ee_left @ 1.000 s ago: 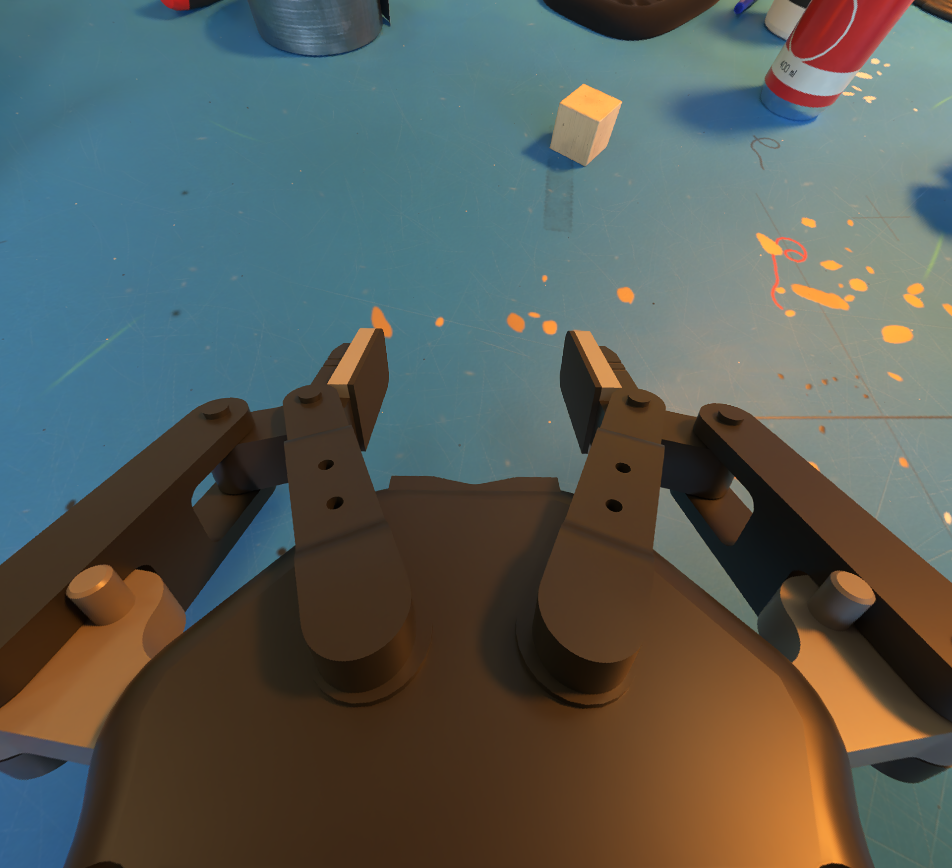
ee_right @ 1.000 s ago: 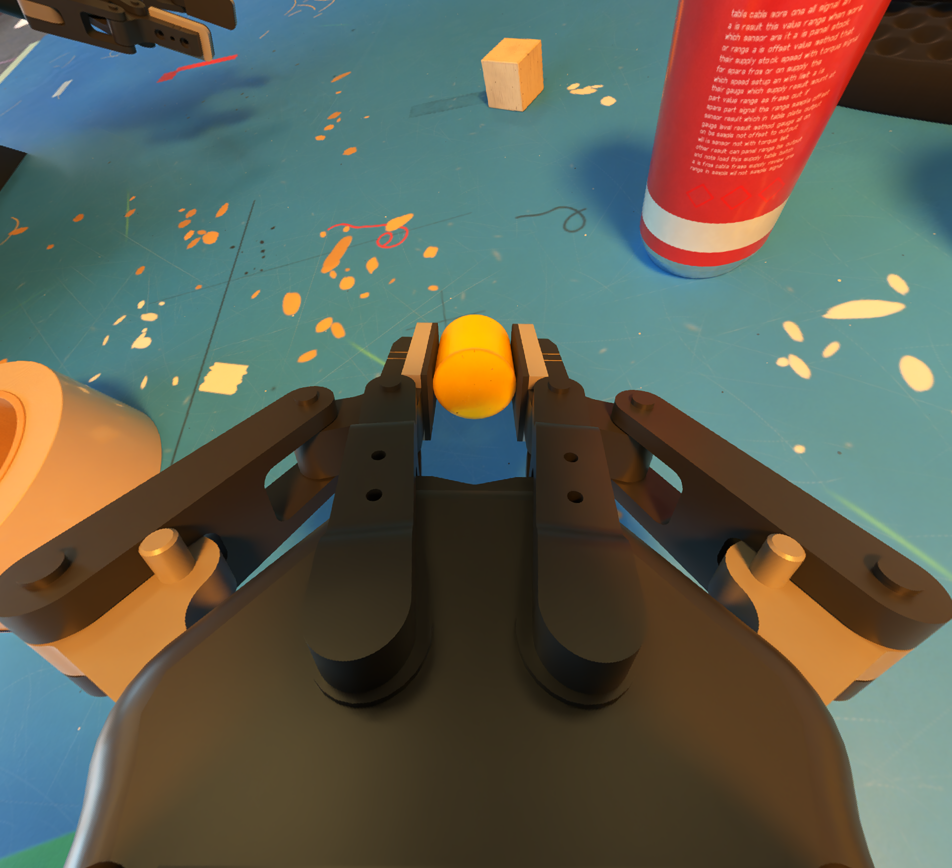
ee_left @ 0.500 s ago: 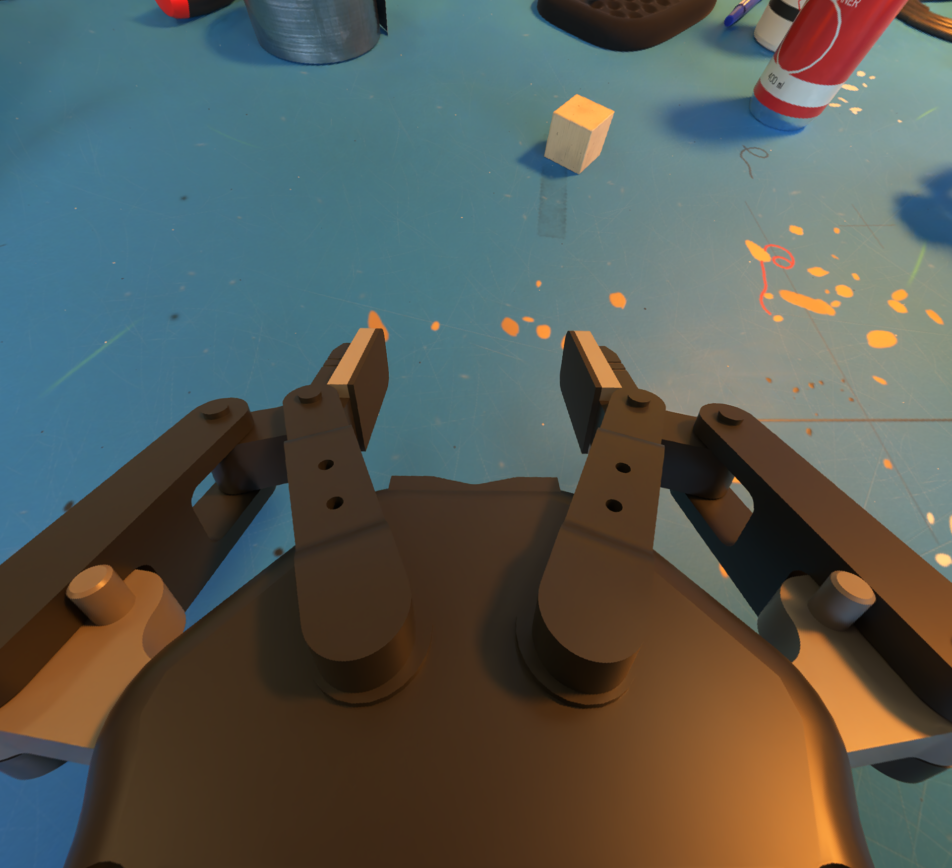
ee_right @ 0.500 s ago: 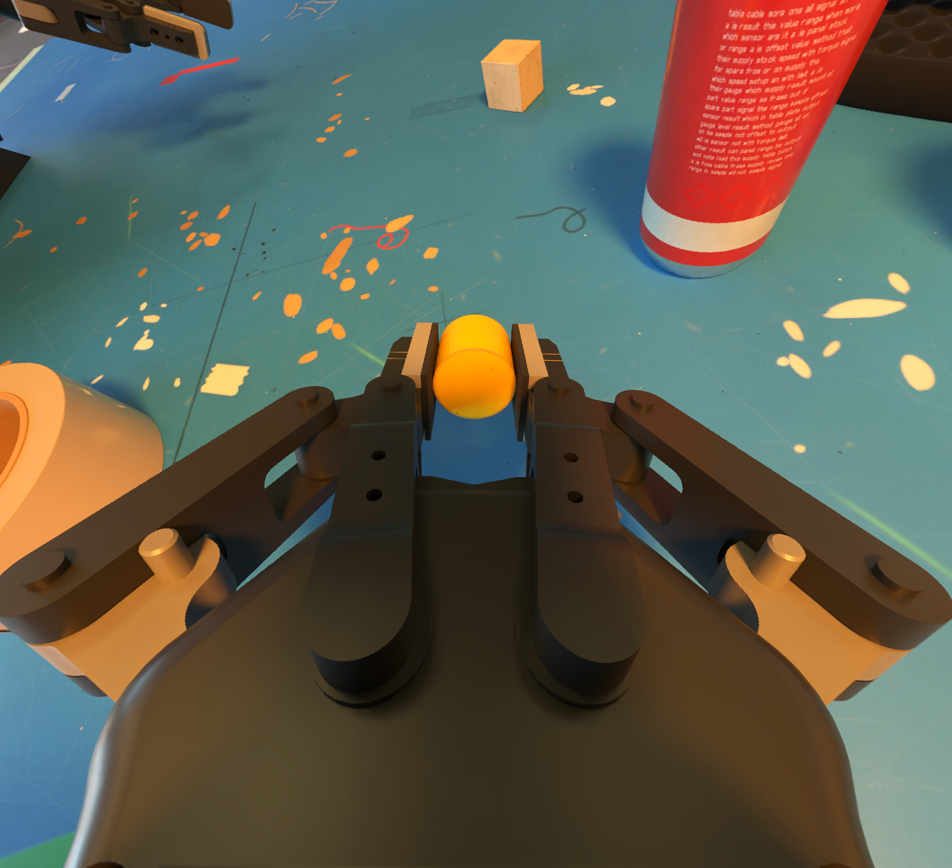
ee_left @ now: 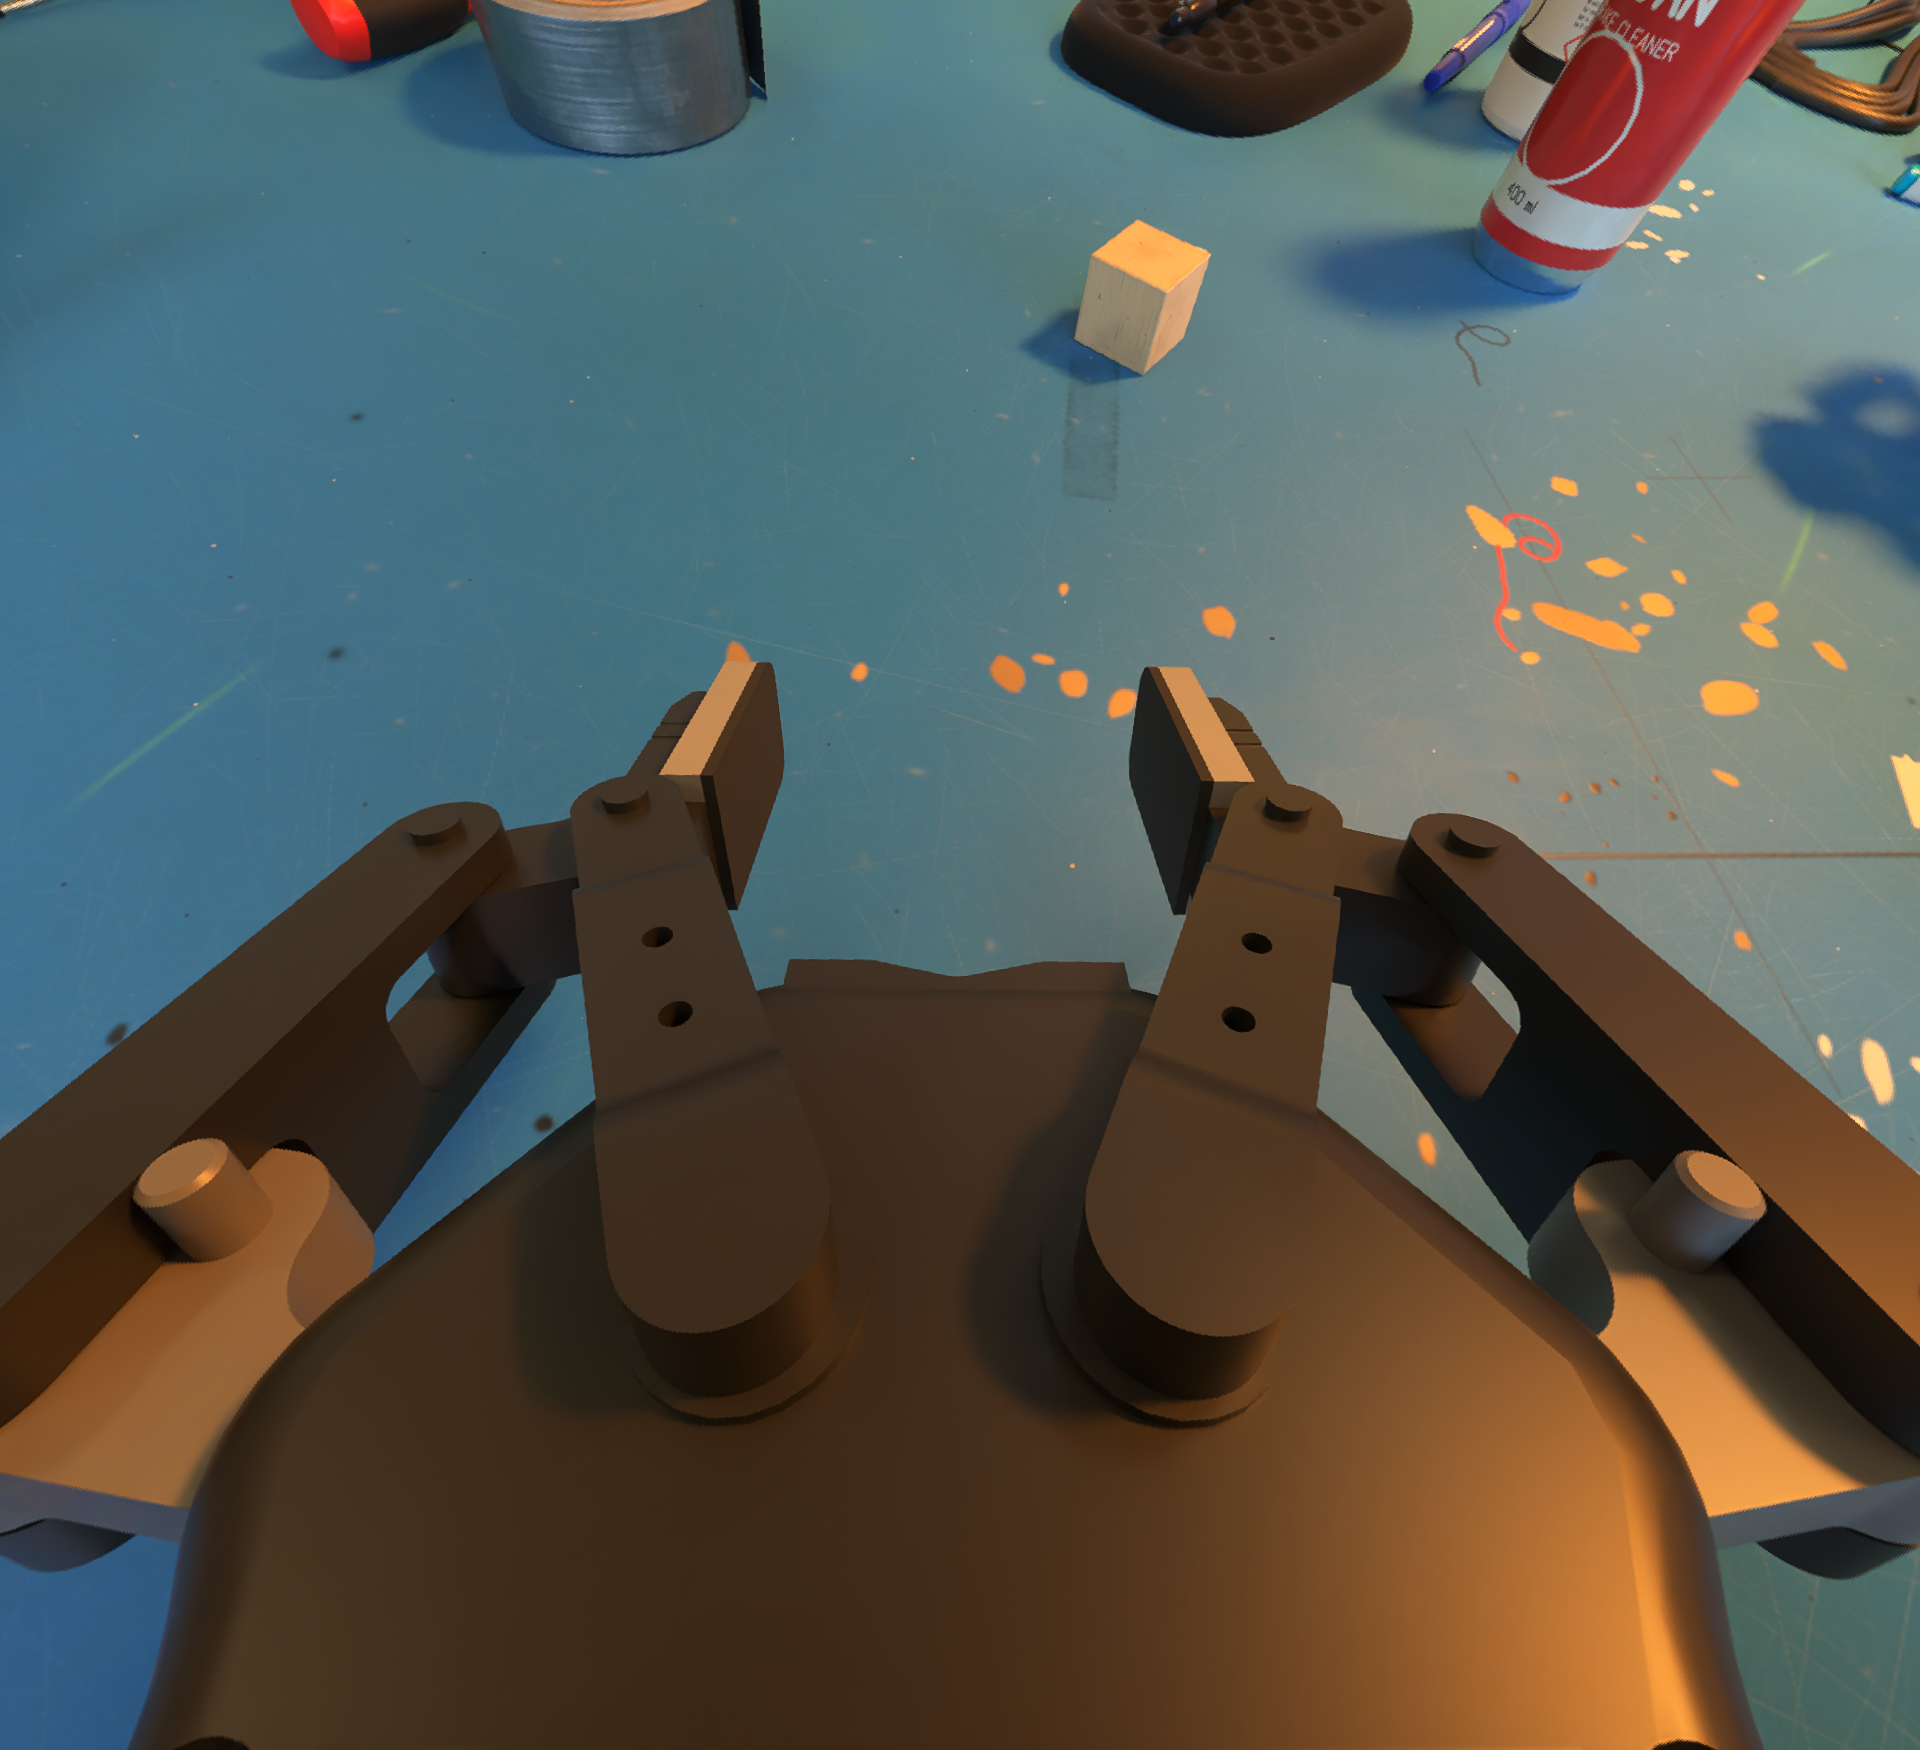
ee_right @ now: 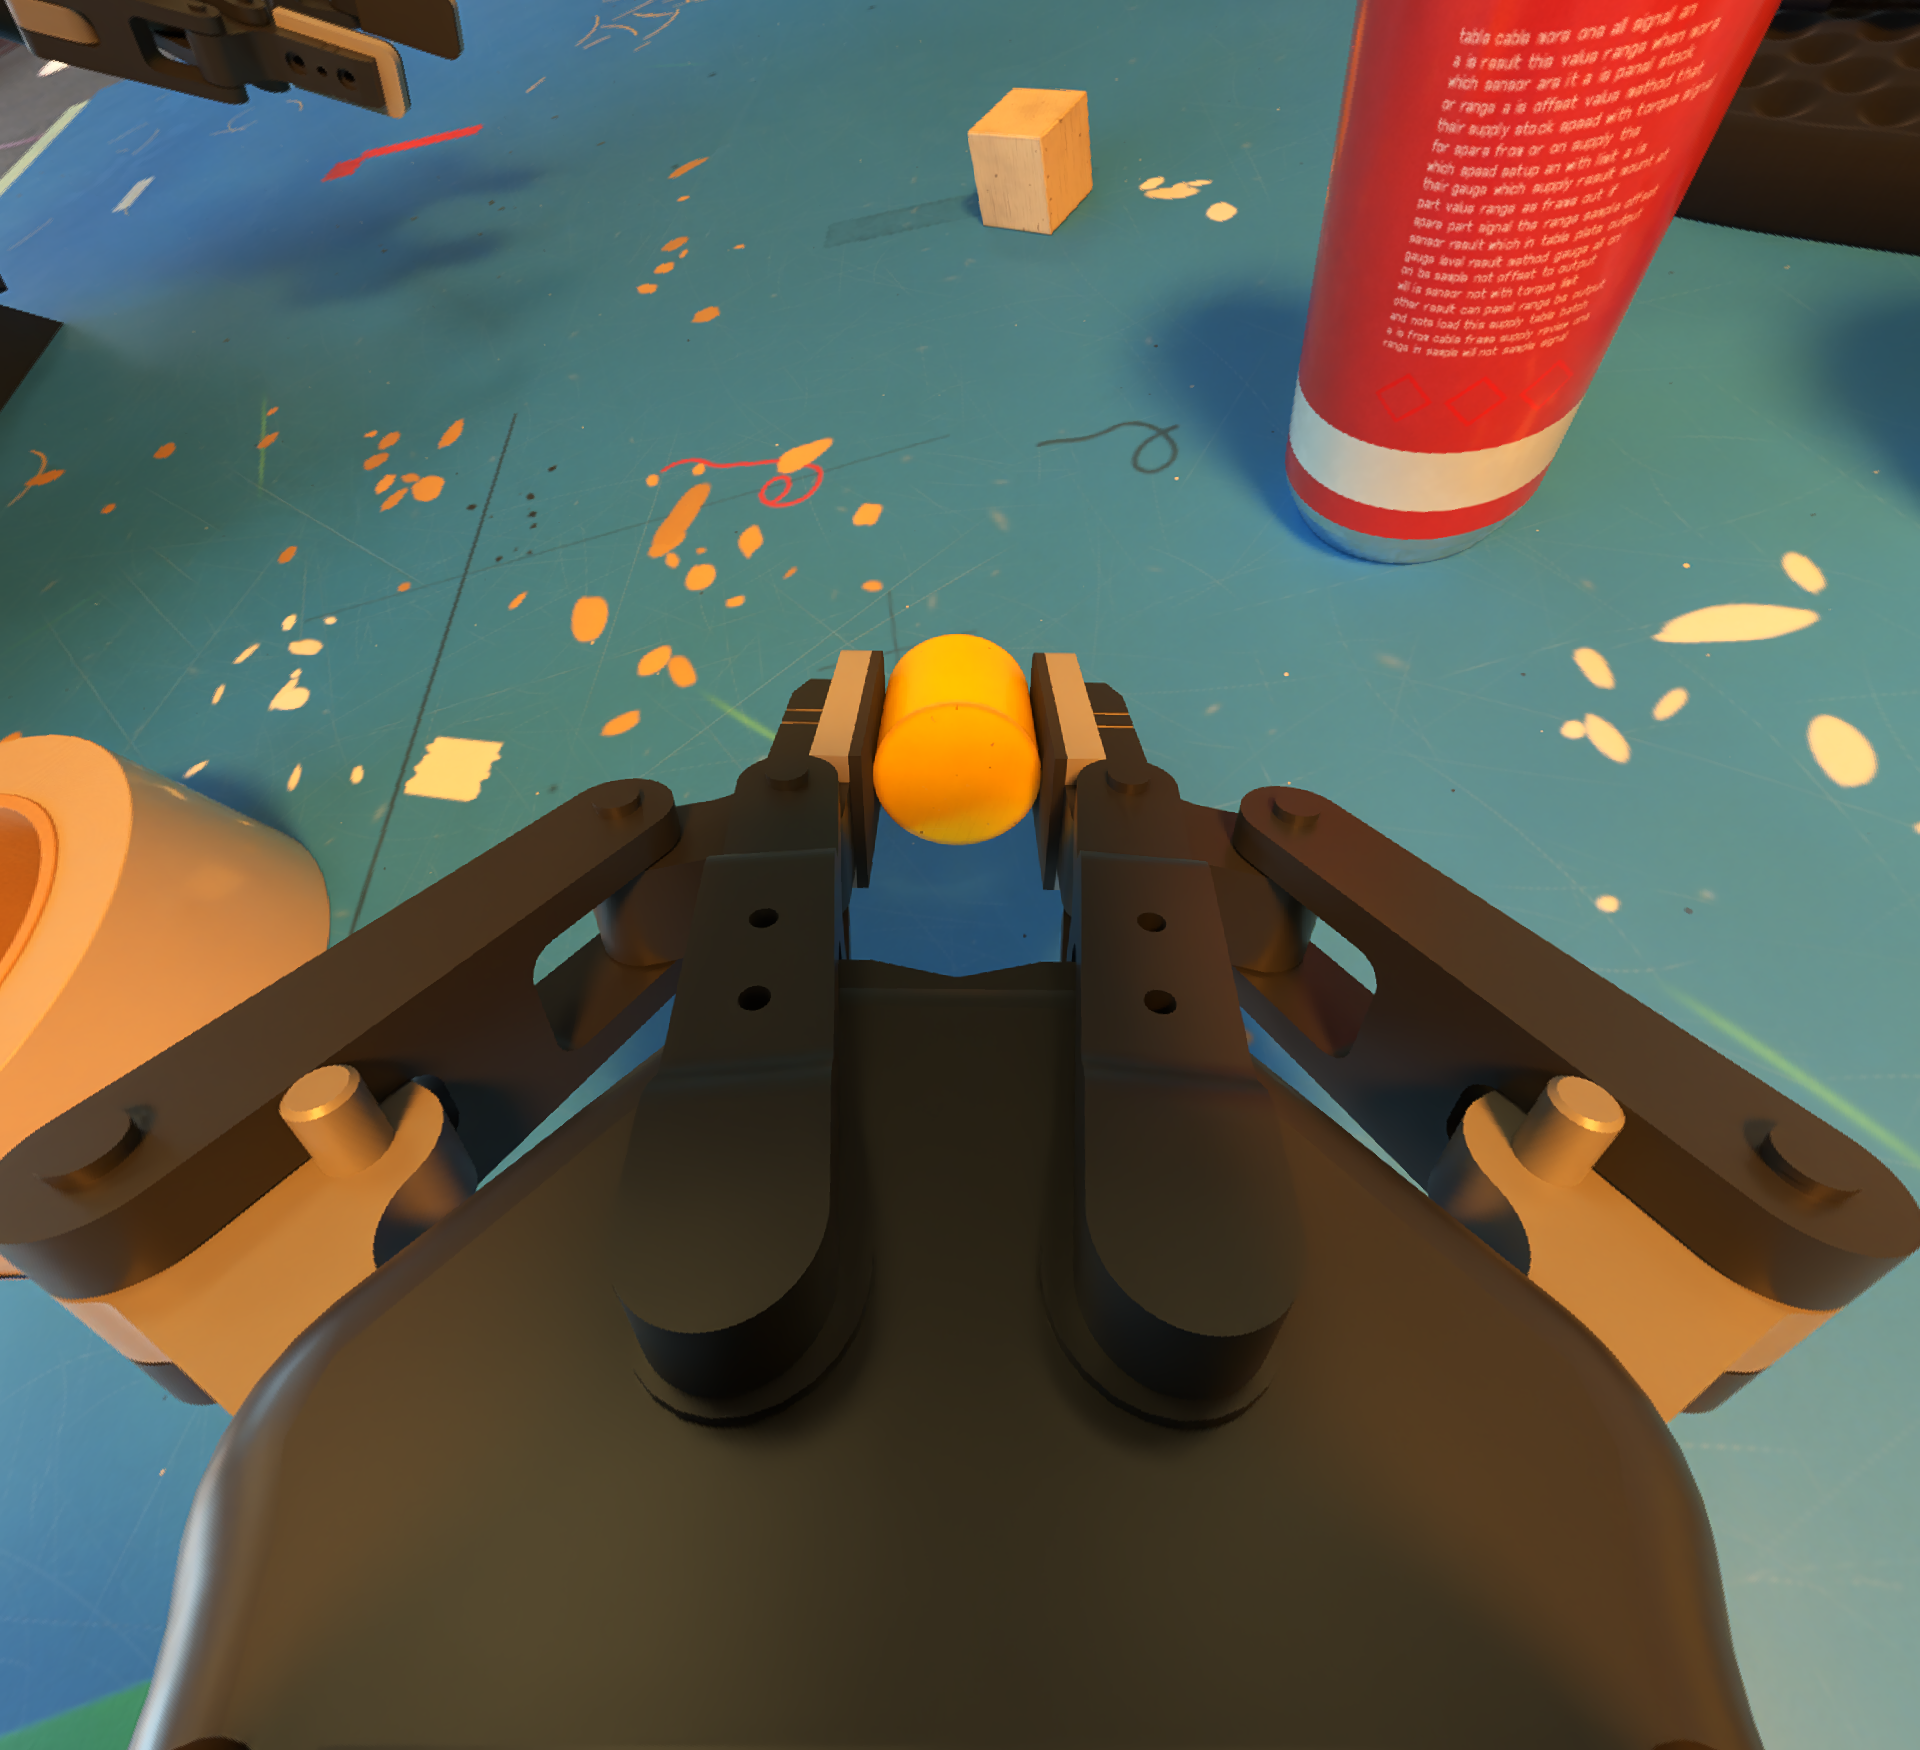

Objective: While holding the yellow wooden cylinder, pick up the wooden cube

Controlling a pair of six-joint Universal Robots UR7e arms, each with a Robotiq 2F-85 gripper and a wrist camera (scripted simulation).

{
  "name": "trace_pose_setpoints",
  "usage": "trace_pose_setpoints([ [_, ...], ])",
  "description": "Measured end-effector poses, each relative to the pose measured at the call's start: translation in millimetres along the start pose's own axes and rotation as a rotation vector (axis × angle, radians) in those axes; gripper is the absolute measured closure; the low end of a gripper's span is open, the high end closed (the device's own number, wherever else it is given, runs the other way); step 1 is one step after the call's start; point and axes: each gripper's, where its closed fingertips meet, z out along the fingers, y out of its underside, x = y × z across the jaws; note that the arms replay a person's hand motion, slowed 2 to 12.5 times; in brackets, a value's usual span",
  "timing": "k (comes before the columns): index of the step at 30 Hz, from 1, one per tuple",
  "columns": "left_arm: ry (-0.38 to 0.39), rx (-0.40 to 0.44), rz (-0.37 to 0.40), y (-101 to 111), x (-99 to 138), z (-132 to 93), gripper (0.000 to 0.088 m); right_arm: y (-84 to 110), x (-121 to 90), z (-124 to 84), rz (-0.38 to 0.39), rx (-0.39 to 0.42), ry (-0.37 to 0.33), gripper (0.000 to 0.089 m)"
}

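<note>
The pale wooden cube [ee_left: 1141,297] sits on the blue table ahead of my left gripper [ee_left: 956,744], which is open, empty and held above the surface well short of it. The cube also shows in the right wrist view [ee_right: 1031,160], far ahead. My right gripper [ee_right: 956,734] is shut on the yellow wooden cylinder [ee_right: 956,744], held above the table. The left gripper shows at the top left of the right wrist view [ee_right: 384,64], raised and apart from the cube.
A red and white spray can [ee_left: 1652,90] stands right of the cube; it is large in the right wrist view [ee_right: 1507,246]. A grey tape roll [ee_left: 618,33], screwdrivers [ee_left: 364,1], a dark foam pad with a pen [ee_left: 1236,27] lie at the back. A tan tape roll [ee_right: 125,890] sits left of the right gripper.
The left gripper has drawn back and risen, so the cube and back objects look smaller and farther. In the right wrist view it shifted slightly. The right gripper has not moved.
</note>
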Motion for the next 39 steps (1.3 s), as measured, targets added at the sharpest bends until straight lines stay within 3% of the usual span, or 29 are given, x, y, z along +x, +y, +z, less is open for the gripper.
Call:
trace_pose_setpoints([
  [8,0.015,0.009,-0.018,-9.5,0.4,2.7,0.0265,0.1,0.3,0.1,0.002,-0.001,0.001,0.0644],
  [19,0.128,-0.04,-0.037,-43.1,13.0,17.0,0.0204,0.5,0.1,0.4,0.0,-0.005,0.001,0.0644],
  [28,0.196,-0.125,0.08,-72.6,27.7,40.4,0.0152,0.2,-1.2,0.3,-0.019,-0.003,0.007,0.0644],
  [39,0.219,-0.314,0.211,-84.7,41.4,87.0,0.0136,1.1,-1.8,1.0,-0.028,-0.011,0.009,0.0644],
])
